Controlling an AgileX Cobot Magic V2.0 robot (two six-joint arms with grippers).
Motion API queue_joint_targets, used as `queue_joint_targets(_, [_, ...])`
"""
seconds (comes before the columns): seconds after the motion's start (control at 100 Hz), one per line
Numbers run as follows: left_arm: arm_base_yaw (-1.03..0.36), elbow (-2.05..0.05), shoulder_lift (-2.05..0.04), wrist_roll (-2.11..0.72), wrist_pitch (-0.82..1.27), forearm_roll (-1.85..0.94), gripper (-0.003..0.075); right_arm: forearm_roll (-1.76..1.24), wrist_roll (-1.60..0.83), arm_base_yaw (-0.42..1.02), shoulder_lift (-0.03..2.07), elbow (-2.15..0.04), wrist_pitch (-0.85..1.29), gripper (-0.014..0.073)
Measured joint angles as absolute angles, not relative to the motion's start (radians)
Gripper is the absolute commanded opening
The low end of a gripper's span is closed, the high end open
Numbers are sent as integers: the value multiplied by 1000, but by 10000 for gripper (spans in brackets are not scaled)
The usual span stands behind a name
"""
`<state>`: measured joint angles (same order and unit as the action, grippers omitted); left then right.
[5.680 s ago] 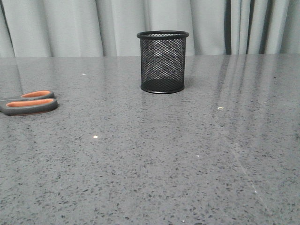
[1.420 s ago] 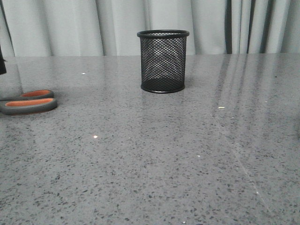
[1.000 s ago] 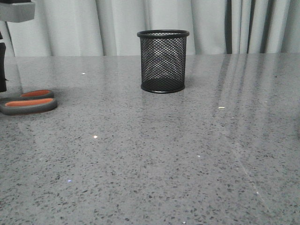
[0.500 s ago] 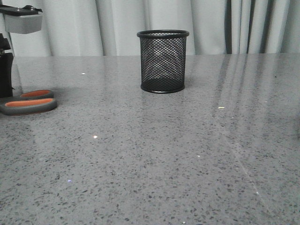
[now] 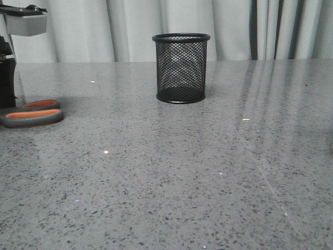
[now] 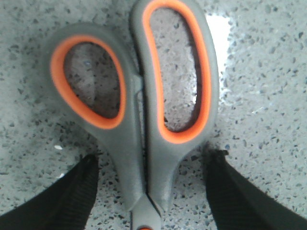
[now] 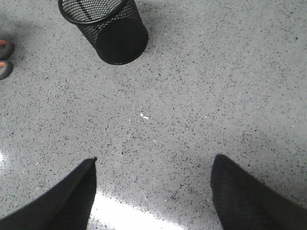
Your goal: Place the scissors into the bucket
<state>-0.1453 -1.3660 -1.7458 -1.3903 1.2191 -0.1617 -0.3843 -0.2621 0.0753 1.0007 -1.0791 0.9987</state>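
Observation:
The scissors lie flat at the table's far left, showing grey handles with orange-lined loops; their blades are out of view. My left gripper is open and low over them, one finger on each side of the handles' neck, apart from it. One black finger shows at the front view's left edge. The bucket, a black wire-mesh cup, stands upright at the table's middle back and looks empty. My right gripper is open above bare table, nearer than the bucket.
The grey speckled stone table carries a few small white crumbs. A pale curtain hangs behind the far edge. The scissors' handle ends show at the edge of the right wrist view.
The left arm has come into the front view at the far left and lowered beside the scissors. Scissors and bucket have not moved.

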Motion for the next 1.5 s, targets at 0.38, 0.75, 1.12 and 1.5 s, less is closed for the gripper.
queue_joint_targets(0.38, [-145,-1370,-1748,-1390,1216,-175,38,-384,-262,75,1001,-1079,999,456])
queue_joint_targets(0.75, [-145,-1374,-1748,-1390,1216,-175,-7,-384,-262,75,1001,-1079,999,456])
queue_joint_targets(1.12, [-145,-1496,-1693,-1358,1223,-175,-7,-384,-263,75,1001,-1079,995,456])
queue_joint_targets(1.5, [-156,-1615,-1548,-1311,1245,-185,-8,-500,-319,75,1001,-1079,933,456])
